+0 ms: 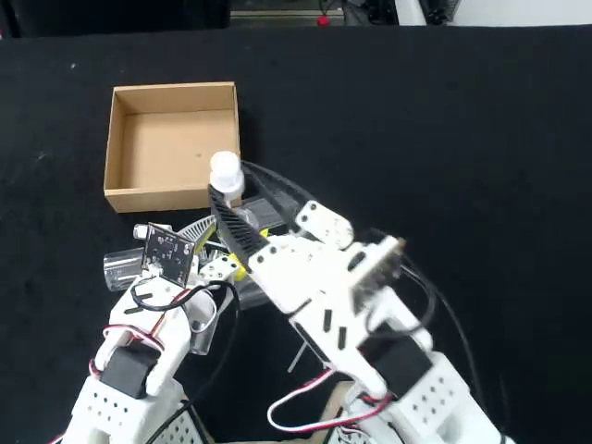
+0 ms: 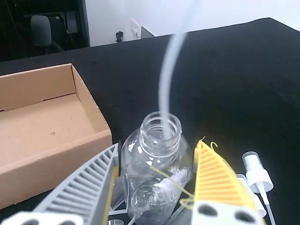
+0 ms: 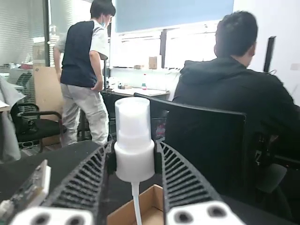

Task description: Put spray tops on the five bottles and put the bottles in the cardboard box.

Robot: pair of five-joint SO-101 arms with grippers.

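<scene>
Nearest in the high view, the right arm (image 1: 351, 305) stretched up from the lower edge. Its right hand (image 1: 226, 185) pinched one white spray top (image 1: 225, 172) just beside the near right corner of the single cardboard box (image 1: 118, 139), which held nothing. At least one clear bottle lay on the black surface (image 1: 462, 139) by the left arm (image 1: 139, 351); their number could not be told.

In the left wrist view, the left hand (image 2: 158, 150) had its grey and yellow fingers closed around one upright, uncapped bottle (image 2: 157, 168). The top's dip tube (image 2: 168, 70) hung down with its tip at the bottle's mouth. At least two loose spray tops (image 2: 255, 173) lay beside.

In the right wrist view, the right hand's fingers pressed the spray top's collar, above the box.
</scene>
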